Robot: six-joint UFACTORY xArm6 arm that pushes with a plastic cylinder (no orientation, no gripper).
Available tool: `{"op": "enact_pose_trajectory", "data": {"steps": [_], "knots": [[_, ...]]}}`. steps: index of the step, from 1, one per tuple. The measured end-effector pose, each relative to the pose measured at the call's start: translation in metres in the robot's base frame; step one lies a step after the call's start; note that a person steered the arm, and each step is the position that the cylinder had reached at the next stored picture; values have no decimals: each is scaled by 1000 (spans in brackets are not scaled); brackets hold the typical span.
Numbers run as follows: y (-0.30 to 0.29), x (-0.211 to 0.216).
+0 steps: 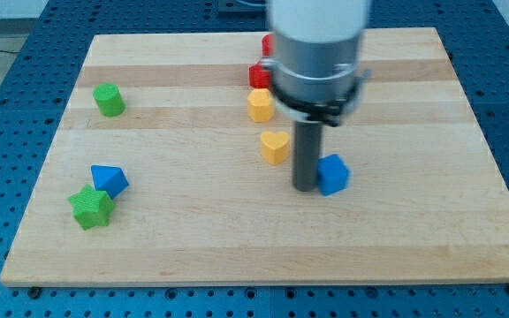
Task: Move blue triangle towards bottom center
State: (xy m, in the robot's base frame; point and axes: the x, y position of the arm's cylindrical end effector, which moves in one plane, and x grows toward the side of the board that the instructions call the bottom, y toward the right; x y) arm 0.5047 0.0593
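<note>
The blue triangle [109,180] lies at the view's left, touching a green star [91,208] just below it. My tip [305,186] rests on the board right of centre, far to the right of the blue triangle. The tip stands right against the left side of a blue cube-like block [333,174].
A yellow heart [275,146] sits just left of the rod. A yellow hexagon-like block [260,104] and red blocks [260,74] lie above it, partly hidden by the arm. A green cylinder-like block [109,100] is at upper left. The wooden board [237,256] ends near the view's bottom.
</note>
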Motion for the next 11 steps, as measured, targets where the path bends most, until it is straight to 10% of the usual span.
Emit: {"op": "enact_pose_trajectory", "data": {"steps": [4, 8, 11], "knots": [[111, 27], [-283, -27], [-207, 5]]}}
